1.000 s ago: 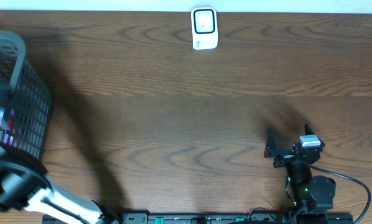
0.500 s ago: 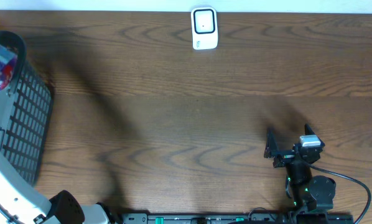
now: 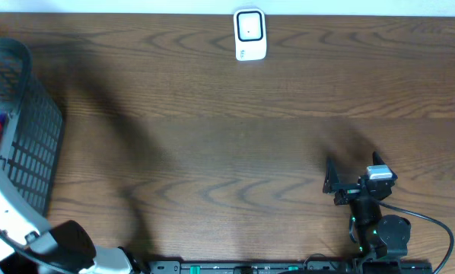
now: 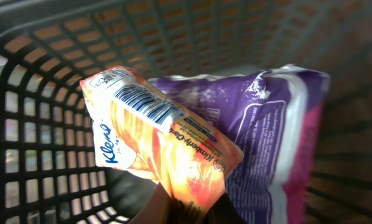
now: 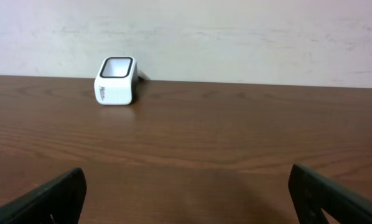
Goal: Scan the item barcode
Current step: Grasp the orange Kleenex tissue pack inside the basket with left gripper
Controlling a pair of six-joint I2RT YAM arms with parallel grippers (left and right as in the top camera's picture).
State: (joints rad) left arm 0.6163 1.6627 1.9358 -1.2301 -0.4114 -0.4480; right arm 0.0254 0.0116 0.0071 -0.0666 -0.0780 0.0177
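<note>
Orange tissue pack [image 4: 164,146] in closed left gripper [image 4: 172,210] inside basket [image 4: 37,118]; right gripper [image 5: 185,180] open, level.

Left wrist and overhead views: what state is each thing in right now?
Orange Kleenex tissue pack: gripped at its lower end, barcode facing the camera.
Purple plastic packet: lying against the pack, gripped along with it.
Grey plastic mesh basket: holding both.
White box-shaped barcode scanner: standing upright, nothing before it.
Right end effector: open, empty.

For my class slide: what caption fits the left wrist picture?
An orange tissue pack, barcode showing, in front of a purple packet in a basket.
</note>
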